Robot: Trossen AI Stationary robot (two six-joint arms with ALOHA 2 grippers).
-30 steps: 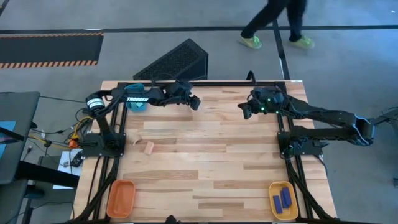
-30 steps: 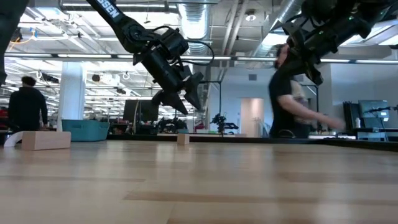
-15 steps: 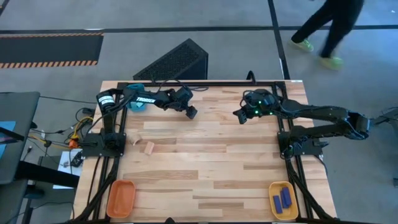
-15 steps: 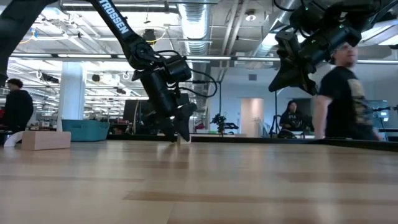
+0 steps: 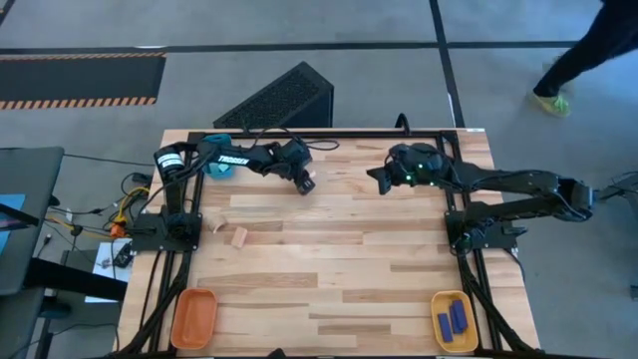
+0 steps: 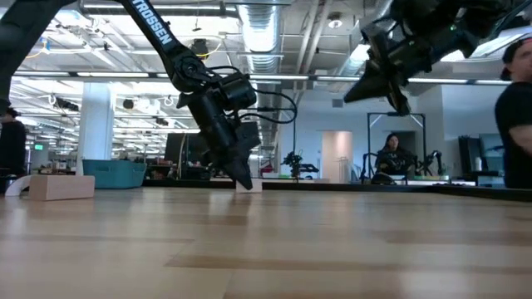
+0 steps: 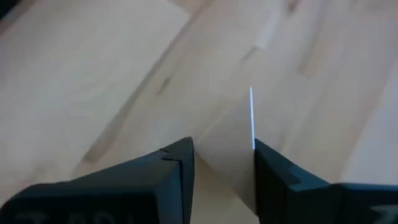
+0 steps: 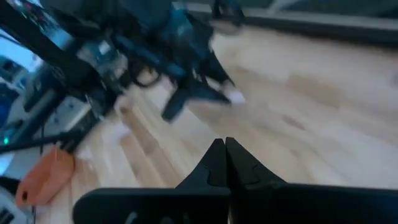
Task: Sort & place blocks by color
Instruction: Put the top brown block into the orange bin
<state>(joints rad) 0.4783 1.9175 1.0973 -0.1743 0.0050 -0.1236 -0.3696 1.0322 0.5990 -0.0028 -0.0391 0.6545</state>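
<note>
Closing on a wood block [image 7: 227, 158] at table's twelve o'clock, left gripper [image 5: 306, 183] has it between its fingers; right gripper [image 5: 375, 176] hovers pinched empty. Three blue bars [image 5: 451, 319] sorted; two wood pieces [image 5: 231, 232] wait at nine.

grey concrete floor [image 5: 299, 30] lying around my table; hazard-striped mat [image 5: 80, 80] sitting at its far left; dark perforated ramp [image 5: 284, 98] resting behind the table edge. ceiling ducts [image 6: 258, 25] and strip lights [image 6: 108, 75] glowing over an open workshop; white pillar [image 6: 96, 124] standing beyond; a person [image 6: 391, 158] sitting far back.
</note>
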